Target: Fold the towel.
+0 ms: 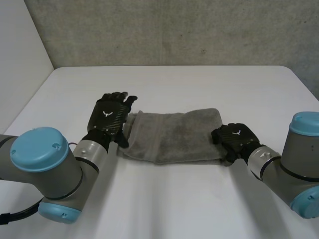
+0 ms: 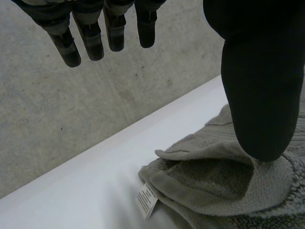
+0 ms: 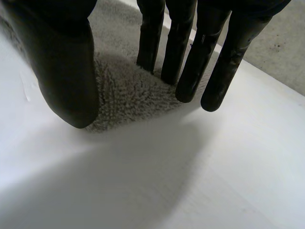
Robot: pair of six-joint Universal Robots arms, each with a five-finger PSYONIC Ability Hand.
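A white table [image 1: 174, 199] stands against a rough grey wall [image 1: 174, 30].

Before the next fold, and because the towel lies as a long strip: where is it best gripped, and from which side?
Probably at its short ends, from outside. The towel lies flat, running between the hands; at the left hand's end the layers gape beside the label, offering an edge to pinch. The right hand touches the opposite corner.

The towel [image 1: 172, 135] lies folded in the middle of the desk [image 1: 199, 199], its length running left to right. The left robot hand [image 1: 107, 118] is at its left end, the right robot hand [image 1: 234, 138] at its right end. A wall [image 1: 174, 30] stands behind the desk
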